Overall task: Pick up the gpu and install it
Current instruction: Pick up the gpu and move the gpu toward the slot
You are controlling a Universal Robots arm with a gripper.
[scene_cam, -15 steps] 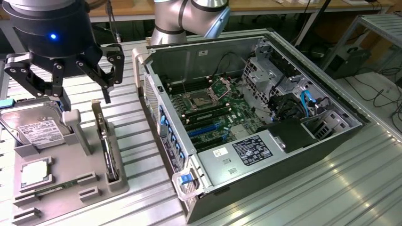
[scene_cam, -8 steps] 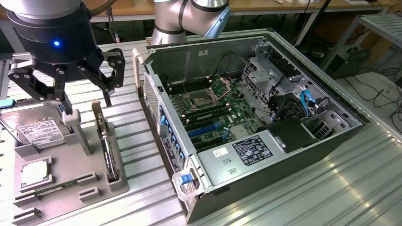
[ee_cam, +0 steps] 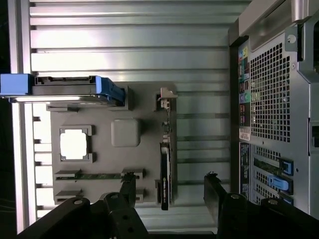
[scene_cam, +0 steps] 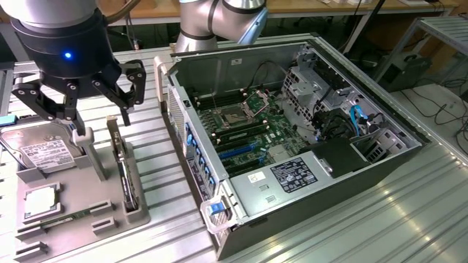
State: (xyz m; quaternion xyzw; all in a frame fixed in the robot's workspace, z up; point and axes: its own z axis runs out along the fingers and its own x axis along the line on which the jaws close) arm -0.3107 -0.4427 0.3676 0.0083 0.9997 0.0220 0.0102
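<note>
Hand (ee_cam: pixel 170 183) spread wide over gpu (ee_cam: pixel 165 167), edge-on in grey tray (ee_cam: pixel 104 160)

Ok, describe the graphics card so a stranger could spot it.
On the exterior view's left, beside the open computer case, lies a grey tray. The graphics card stands on edge along the tray's side nearest the case, thin and dark, unlike the boxy hard drive.
</note>
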